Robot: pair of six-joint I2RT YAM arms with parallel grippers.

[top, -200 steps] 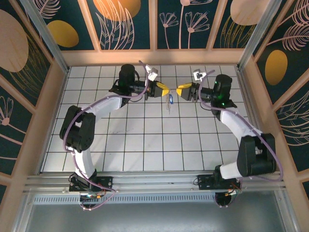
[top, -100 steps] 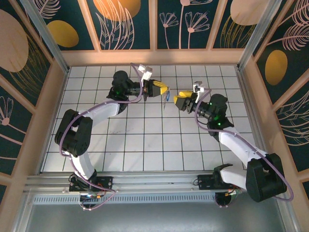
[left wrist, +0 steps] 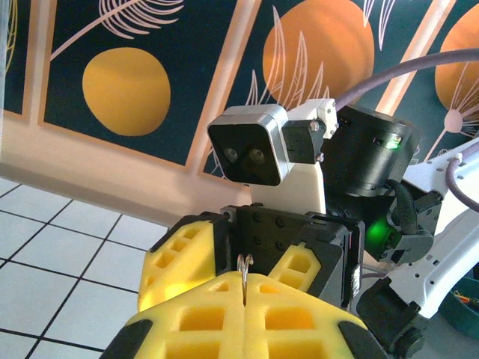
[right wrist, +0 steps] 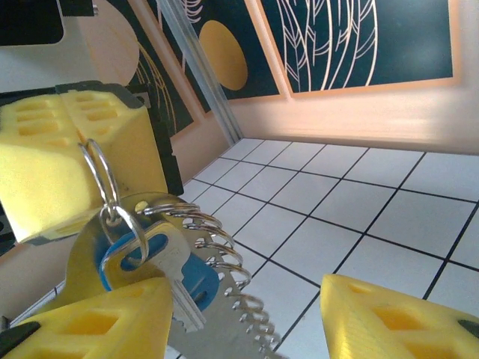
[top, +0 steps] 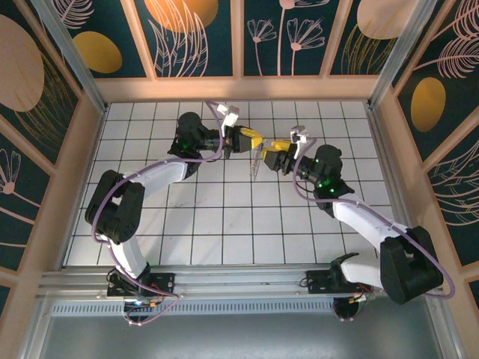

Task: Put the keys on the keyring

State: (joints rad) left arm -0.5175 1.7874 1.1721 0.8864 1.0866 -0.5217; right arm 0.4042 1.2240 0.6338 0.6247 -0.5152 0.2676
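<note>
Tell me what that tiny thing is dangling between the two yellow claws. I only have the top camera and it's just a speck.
Observer: The right wrist view shows a key with a blue head, hanging from a thin wire ring.
Operator: Who's holding the ring?
Observer: The left gripper. In its wrist view the yellow fingers are pressed together on the ring's top.
Operator: Is the other claw grabbing too?
Observer: No. The right gripper is open, and the key hangs close to one of its fingers.
</note>
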